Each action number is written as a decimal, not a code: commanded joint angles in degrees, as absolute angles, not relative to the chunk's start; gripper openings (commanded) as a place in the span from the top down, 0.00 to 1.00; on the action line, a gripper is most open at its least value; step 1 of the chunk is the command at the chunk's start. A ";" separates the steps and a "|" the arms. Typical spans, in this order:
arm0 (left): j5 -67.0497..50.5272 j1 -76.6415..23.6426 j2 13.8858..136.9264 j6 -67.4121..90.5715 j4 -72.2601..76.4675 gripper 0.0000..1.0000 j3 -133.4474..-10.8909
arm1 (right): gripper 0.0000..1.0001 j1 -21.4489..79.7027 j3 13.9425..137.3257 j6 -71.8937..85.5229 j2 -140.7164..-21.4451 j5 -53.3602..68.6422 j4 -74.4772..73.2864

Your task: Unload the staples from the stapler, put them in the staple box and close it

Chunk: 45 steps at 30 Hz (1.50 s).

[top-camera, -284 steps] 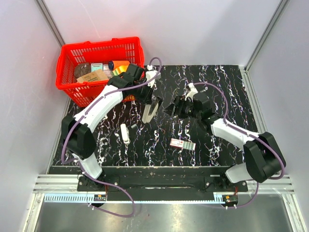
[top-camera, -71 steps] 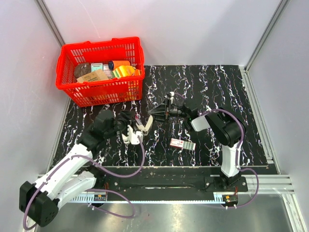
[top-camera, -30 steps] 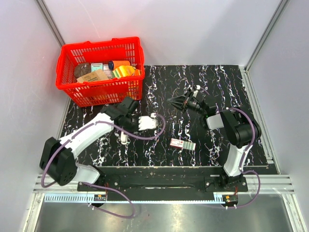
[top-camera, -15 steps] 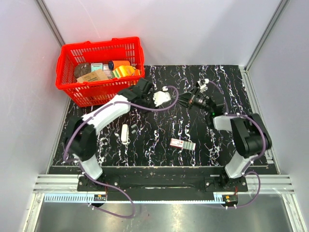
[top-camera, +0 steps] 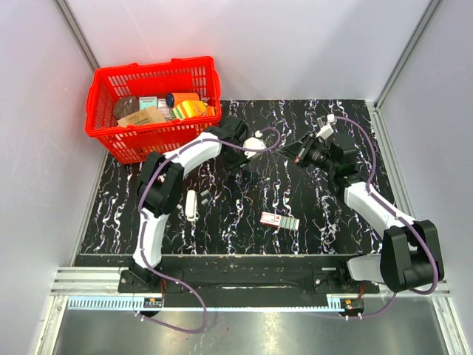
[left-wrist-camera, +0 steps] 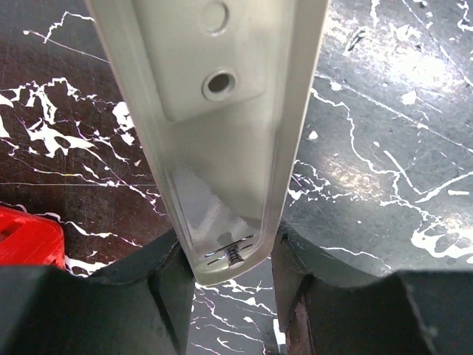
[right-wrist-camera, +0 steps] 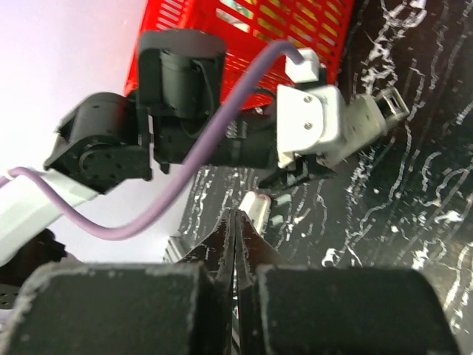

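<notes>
The left pincer [left-wrist-camera: 233, 275] is clamped on the stapler [left-wrist-camera: 222, 140], just off the red basket's [top-camera: 140, 140] near right corner, above the glossy marbled worktop [top-camera: 310, 207]. That smooth silvery channel, with rounded tip and small coil spring, could slip loose; the right pincer [right-wrist-camera: 235, 248], pressed together, gives no support.

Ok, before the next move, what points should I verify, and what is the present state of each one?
1. Hold on the part: ok. The left gripper clamps the stapler between both fingers.
2. The right gripper is free: ok, shut with nothing in it.
3. Whether the stapler is already emptied: cannot tell from these views.
4. Room between the two grippers: ok, they are apart in the top view.
5. The red-and-white box is out of the path: ok, it lies apart from both grippers.
</notes>
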<state>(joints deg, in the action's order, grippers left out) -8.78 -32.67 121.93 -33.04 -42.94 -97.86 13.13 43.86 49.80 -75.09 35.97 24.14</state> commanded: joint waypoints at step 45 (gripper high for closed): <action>-4.22 -27.51 111.53 -27.51 -44.47 0.35 -79.98 | 1.00 25.58 43.77 30.67 -67.59 20.56 3.16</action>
<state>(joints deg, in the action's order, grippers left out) -2.37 -28.36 110.02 -27.22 -44.80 -77.56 25.12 43.44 31.53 -67.02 21.43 0.62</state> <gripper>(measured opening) 0.673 0.009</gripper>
